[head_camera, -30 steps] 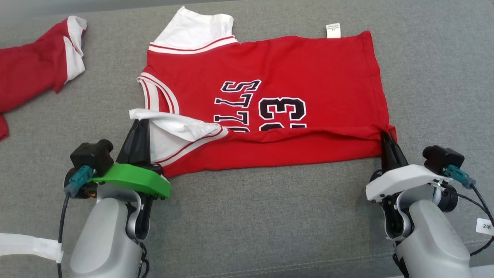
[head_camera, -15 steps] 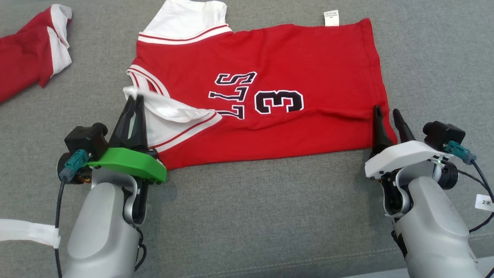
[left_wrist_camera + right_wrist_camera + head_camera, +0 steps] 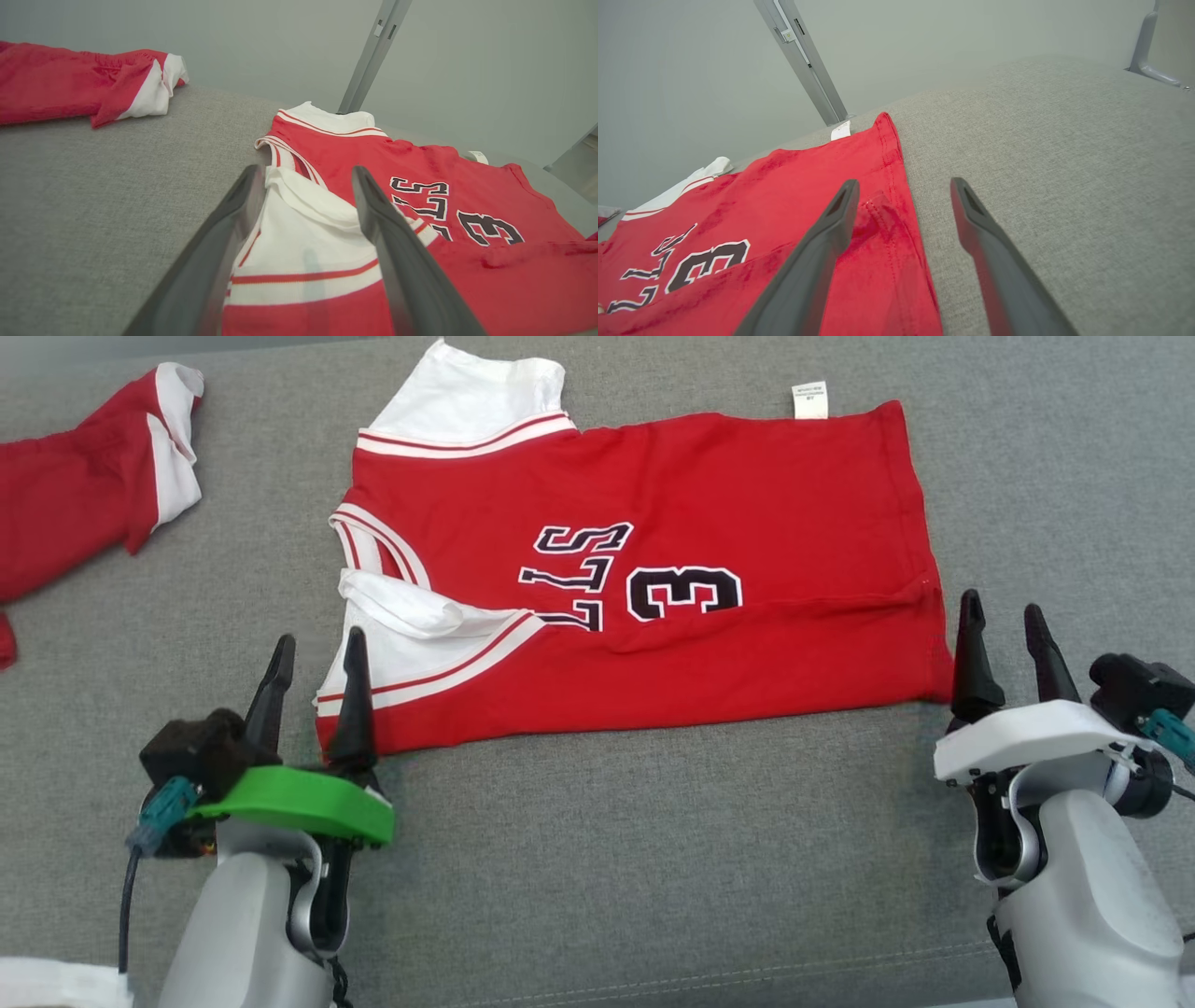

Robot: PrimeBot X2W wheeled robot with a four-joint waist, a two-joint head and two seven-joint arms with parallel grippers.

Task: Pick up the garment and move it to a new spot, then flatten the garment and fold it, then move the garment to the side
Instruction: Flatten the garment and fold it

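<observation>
Cloth lies flat across the middle of the head view: a red short-sleeved jersey with white sleeves and black lettering (image 3: 653,523) on a grey woven surface (image 3: 597,859), its near strip folded up over the print, with a second red-and-white garment (image 3: 84,495) at the upper left. Behind the surface, the wrist views add a grey metal post (image 3: 373,46) against a pale wall. At the lower left the left gripper (image 3: 319,639) points up the frame, fingers spread wide astride the jersey's white sleeve corner and gripping nothing. At the lower right the right gripper (image 3: 1003,604) gapes equally wide and empty just beside the hem corner.
</observation>
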